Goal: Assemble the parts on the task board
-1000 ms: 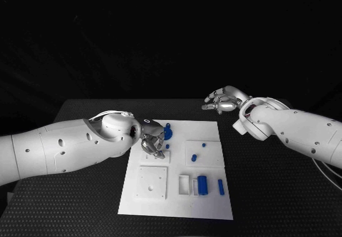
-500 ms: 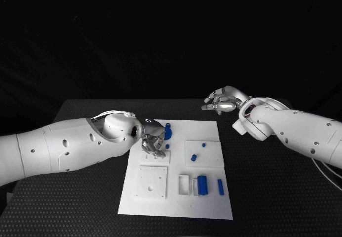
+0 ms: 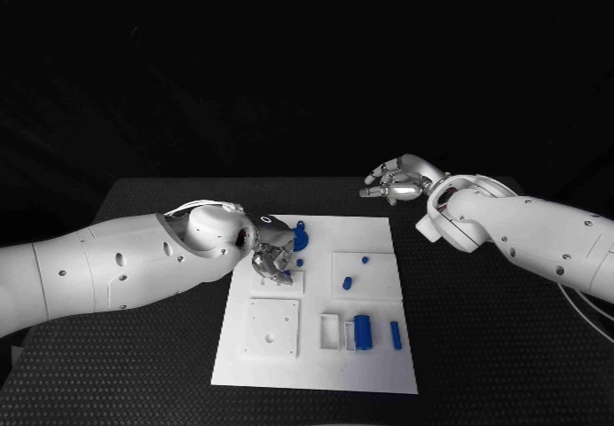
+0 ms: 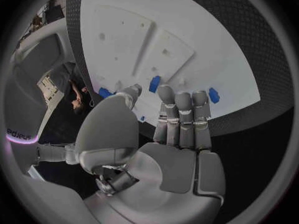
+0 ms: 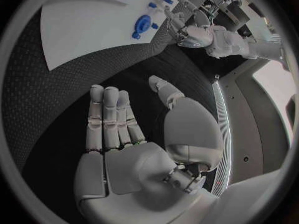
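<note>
The white task board (image 3: 368,232) lies in the middle of the black table. My left hand (image 3: 271,258) hovers over its far left part, fingertips pointing down at a small white block (image 3: 284,280). In the left wrist view my left hand (image 4: 177,129) has straight fingers and the thumb apart, with nothing in it. A round blue part (image 3: 301,236) and a small blue piece (image 3: 300,263) sit just beside it. My right hand (image 3: 398,182) is raised beyond the board's far edge, fingers spread and empty; the right wrist view shows the same right hand (image 5: 134,134).
Toward the right, the board carries two small blue pegs (image 3: 365,260) (image 3: 347,284). Its near part holds a white square plate (image 3: 274,327), a white tray (image 3: 332,330), a blue cylinder (image 3: 364,330) and a blue bar (image 3: 396,335). Black table surrounds the board.
My left hand has edged a little lower and nearer over the small white block. The right hand has hardly moved.
</note>
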